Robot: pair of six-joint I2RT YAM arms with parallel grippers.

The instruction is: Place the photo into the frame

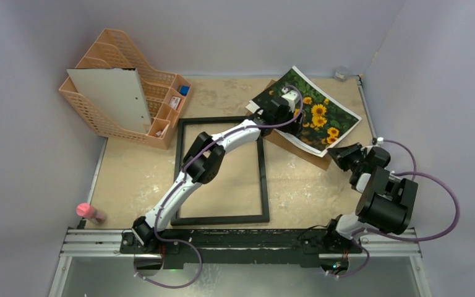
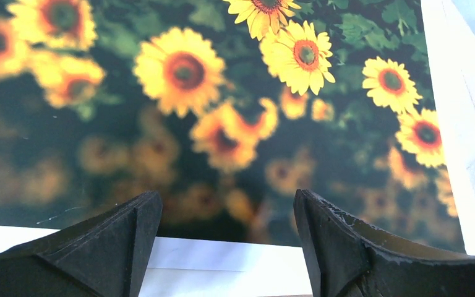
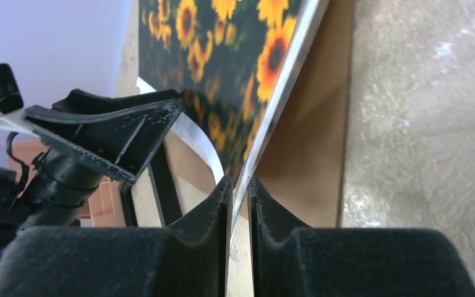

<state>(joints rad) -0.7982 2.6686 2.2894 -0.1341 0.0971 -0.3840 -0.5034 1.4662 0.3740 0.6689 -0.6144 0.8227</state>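
Observation:
The photo, a sunflower print with a white border, lies tilted at the back right on a brown board. Its near corner is raised off that board in the right wrist view. My right gripper has its jaws nearly together on the photo's white edge, which runs between the pads at the gripper's tip. My left gripper hovers open over the photo near its left edge and holds nothing. The black frame lies flat mid-table, left of the photo, under the left arm.
An orange basket organiser with a white board leaning in it stands at the back left. A pink bottle stands by the near left edge. Walls close in the table on three sides. The left gripper's finger is close to the right gripper.

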